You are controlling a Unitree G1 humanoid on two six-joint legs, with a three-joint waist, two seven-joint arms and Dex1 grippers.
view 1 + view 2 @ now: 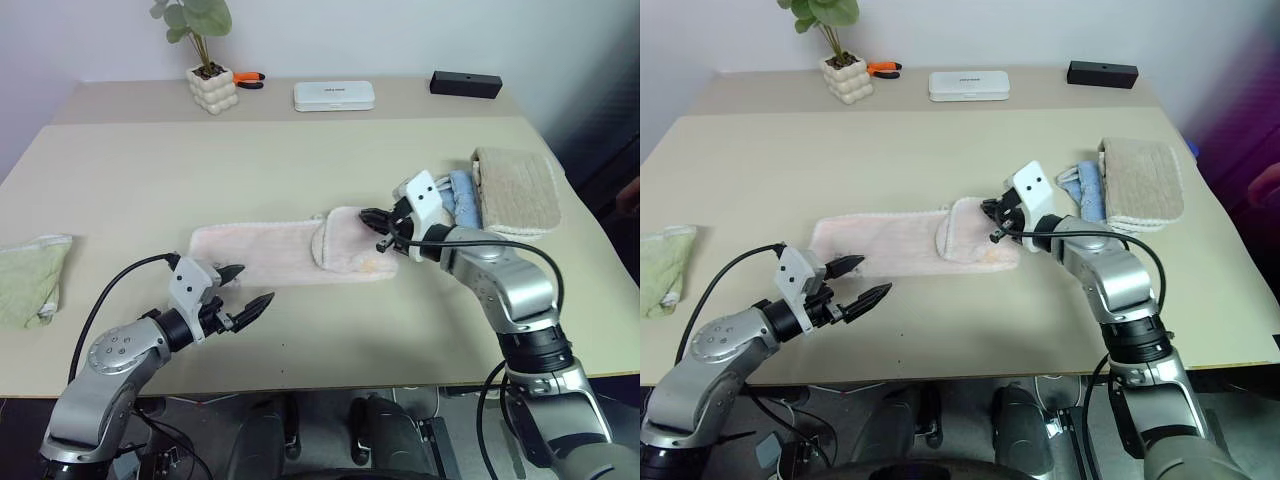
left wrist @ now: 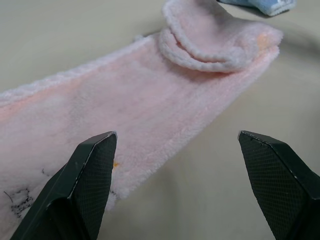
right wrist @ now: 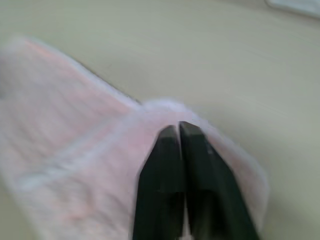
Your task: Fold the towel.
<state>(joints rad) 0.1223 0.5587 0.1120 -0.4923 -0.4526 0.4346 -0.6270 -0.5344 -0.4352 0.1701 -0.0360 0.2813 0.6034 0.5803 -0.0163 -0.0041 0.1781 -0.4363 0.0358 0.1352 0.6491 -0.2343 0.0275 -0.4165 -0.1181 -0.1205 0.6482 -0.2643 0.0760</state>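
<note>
On the counter [image 1: 300,180] the pink towel [image 1: 270,255] lay part-folded, right gripper [image 1: 378,228] pressed together over the flap, left gripper [image 1: 248,291] spread; next, probably, carrying that end across.

Far edge of table [image 1: 300,150]: potted plant [image 1: 207,60], orange-handled pliers [image 1: 248,79], white case [image 1: 334,96], black box [image 1: 466,84]. Right: folded beige towel [image 1: 515,190]. Left: green cloth [image 1: 30,278].

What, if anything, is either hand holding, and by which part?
Nothing. The left hand is open beside the pink towel; the right hand is shut above its folded-over end, with no cloth between the fingers.
</note>
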